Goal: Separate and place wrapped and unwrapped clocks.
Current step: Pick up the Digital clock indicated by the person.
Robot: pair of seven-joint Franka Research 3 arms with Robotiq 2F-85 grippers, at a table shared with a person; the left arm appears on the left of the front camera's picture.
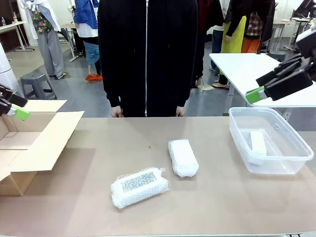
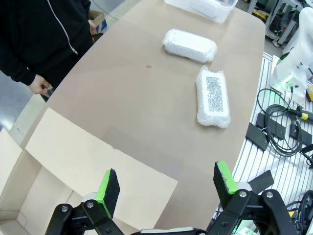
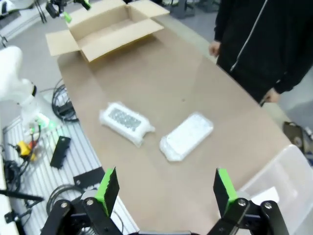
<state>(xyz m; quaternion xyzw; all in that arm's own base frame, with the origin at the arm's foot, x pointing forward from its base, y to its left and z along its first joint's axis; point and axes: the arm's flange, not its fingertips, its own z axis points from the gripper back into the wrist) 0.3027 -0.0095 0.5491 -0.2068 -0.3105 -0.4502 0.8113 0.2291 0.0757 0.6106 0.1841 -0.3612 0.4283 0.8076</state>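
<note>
Two bubble-wrapped clocks lie on the brown table. One shows a grey speckled panel (image 1: 139, 186) (image 2: 213, 98) (image 3: 124, 121). The other is plain white wrap (image 1: 183, 157) (image 2: 190, 44) (image 3: 187, 136). A smooth white unwrapped clock (image 1: 257, 143) (image 3: 264, 196) lies inside the clear plastic tub (image 1: 291, 157) (image 3: 286, 169). My left gripper (image 1: 15, 109) (image 2: 166, 183) hangs open and empty above the cardboard box (image 1: 44, 140) (image 2: 93, 166) (image 3: 105, 27). My right gripper (image 1: 261, 86) (image 3: 165, 188) hovers open and empty high over the tub's far right side.
A person in a black zip jacket (image 1: 147, 54) stands at the table's far edge, hands at their sides. The box's flaps spread open at the left end. Cables and power bricks (image 2: 276, 129) lie on the slotted metal rack past the table's near edge.
</note>
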